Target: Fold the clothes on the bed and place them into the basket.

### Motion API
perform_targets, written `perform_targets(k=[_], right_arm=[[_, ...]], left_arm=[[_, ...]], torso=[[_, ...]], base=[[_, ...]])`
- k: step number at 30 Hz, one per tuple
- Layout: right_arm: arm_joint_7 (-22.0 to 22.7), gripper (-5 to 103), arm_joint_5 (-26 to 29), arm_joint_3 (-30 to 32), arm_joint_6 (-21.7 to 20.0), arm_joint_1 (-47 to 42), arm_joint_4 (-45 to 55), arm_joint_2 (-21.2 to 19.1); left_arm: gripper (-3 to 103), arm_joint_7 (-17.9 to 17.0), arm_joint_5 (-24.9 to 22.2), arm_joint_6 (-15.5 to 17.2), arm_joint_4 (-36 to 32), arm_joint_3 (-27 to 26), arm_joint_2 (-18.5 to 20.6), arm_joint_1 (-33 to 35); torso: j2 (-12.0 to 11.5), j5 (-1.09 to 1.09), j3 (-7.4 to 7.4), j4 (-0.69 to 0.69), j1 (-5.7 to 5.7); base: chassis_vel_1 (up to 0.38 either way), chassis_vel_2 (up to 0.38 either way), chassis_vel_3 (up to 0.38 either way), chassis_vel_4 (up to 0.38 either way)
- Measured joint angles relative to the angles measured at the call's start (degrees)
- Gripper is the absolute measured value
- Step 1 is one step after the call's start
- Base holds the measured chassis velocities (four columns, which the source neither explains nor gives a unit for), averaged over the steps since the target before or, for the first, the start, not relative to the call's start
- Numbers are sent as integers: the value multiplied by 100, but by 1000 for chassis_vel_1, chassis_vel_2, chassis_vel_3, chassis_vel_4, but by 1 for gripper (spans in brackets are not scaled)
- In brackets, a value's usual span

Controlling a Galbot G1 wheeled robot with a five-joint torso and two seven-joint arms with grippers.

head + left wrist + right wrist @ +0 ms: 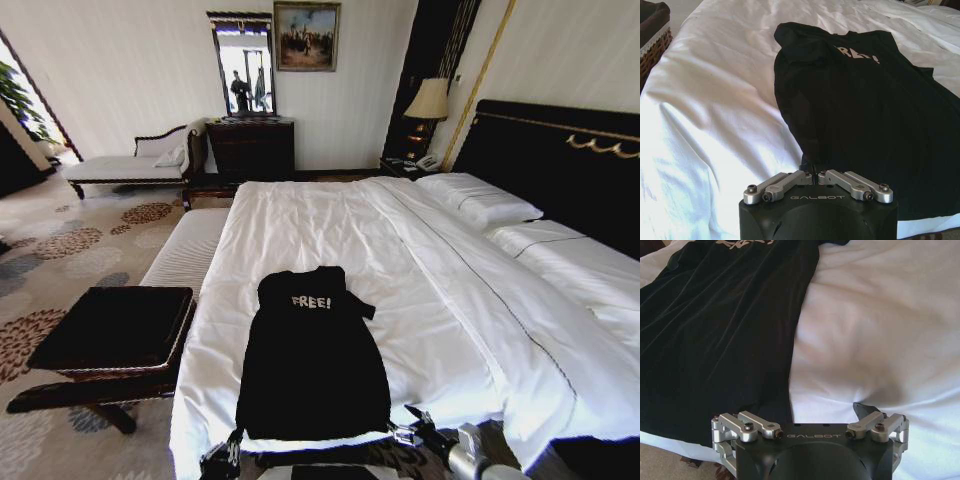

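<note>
The clothes are one black T-shirt (312, 360) with white "FREE!" lettering, lying flat near the foot edge of the bed (330, 230), collar away from me. My left gripper (812, 169) is shut on the hem at the shirt's left bottom corner, where the fabric is drawn up to a point. At the shirt's right bottom corner my right gripper (810, 412) stands open over the shirt's side edge. One black fingertip (865, 411) shows above the white duvet. The basket (118, 325), wicker with black lining, sits on a low dark stool left of the bed.
A long white-cushioned bench (185, 250) runs along the bed's left side beyond the basket. White pillows (480, 200) lie against the black headboard on the right. A chaise longue (130, 165), dark dresser (250, 148) and lamp (430, 100) stand by the far wall. Patterned carpet covers the floor.
</note>
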Motion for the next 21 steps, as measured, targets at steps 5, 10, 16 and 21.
perform_targets(k=[5,10,16,21], right_arm=[[-116,97,115,-97,-4,-39,72,-88],[-208,81,-3,-183,87,-56,124,-98],[-219,54,4,-167,151,-80,89,-103],[-223,37,3,-150,180,-128,111,-65]], left_arm=[[0,4,89,-20,-14,17,-60,78],[0,4,108,-23,-64,-18,-71,116],[0,4,110,-44,-67,-69,-81,136],[0,5,90,-46,-87,-103,-73,80]], torso=[[0,-1,0,0,0],[0,0,0,0,0],[0,0,0,0,0],[0,0,0,0,0]], base=[[0,0,0,0],[0,0,0,0],[0,0,0,0],[0,0,0,0]])
